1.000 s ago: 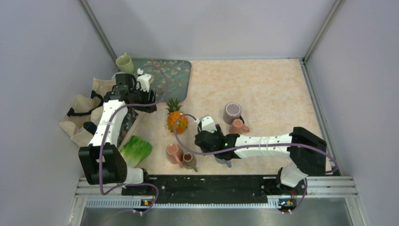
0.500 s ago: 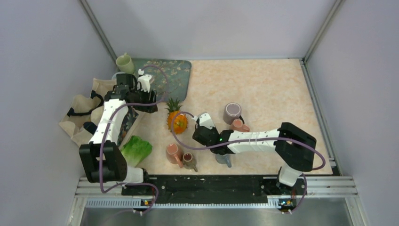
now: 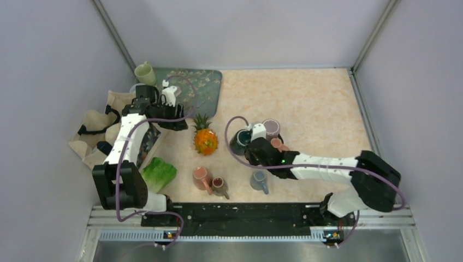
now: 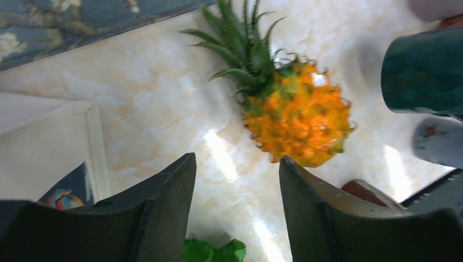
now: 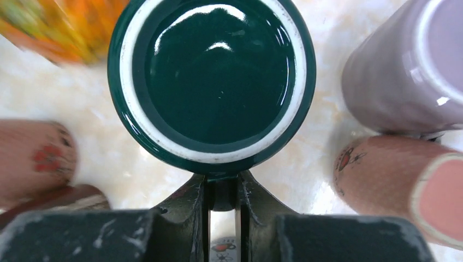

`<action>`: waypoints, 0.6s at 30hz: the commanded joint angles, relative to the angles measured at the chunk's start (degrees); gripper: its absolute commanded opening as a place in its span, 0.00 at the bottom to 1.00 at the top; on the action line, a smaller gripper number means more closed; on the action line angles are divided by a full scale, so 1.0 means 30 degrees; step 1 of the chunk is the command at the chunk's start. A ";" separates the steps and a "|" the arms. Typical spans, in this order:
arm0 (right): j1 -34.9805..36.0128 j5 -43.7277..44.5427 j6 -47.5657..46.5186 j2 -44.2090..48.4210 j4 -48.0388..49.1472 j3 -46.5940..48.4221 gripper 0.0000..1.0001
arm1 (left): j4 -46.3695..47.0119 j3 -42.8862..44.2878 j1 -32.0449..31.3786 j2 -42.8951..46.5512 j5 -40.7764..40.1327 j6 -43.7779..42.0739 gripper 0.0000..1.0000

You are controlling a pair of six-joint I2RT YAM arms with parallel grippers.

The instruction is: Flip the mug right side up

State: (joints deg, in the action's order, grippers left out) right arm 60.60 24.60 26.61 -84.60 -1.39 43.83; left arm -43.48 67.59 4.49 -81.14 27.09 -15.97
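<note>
Right wrist: fingers (image 5: pixel 188 204) nearly closed, pinching green mug (image 5: pixel 213 76) handle.

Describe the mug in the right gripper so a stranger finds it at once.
Find the pineapple on the table. Just right of it, the right gripper pinches the dark green mug by its handle. The lilac mug and pink mug beside it are pale.

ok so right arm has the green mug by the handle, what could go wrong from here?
Pinch is on the thin handle only, so the green mug could swivel or slip in the right gripper while turning. The lilac mug and pink mug sit close beside it; the swing could knock them.
</note>
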 commanded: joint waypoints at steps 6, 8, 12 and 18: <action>-0.2904 -0.4681 0.1741 0.5512 1.0546 -0.1412 0.00 | 0.1512 0.2648 -0.0675 0.0367 0.8686 0.4331 0.77; -0.3510 -0.5542 0.2240 0.5777 1.1612 -0.1074 0.00 | 0.2433 0.2906 -0.1639 0.0632 0.9519 0.5581 0.77; -0.4085 -0.6471 0.3035 0.5810 1.3169 -0.0170 0.00 | 0.5825 0.2932 -0.3577 0.1061 1.1141 0.9163 0.78; -0.4186 -0.6877 0.2958 0.5348 1.3013 0.1025 0.00 | 1.0688 0.2143 -0.5092 0.1077 1.2814 1.4050 0.77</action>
State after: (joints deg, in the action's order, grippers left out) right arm 48.56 6.79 34.39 -69.45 27.49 41.76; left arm -25.87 74.26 -9.56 -80.16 59.00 13.63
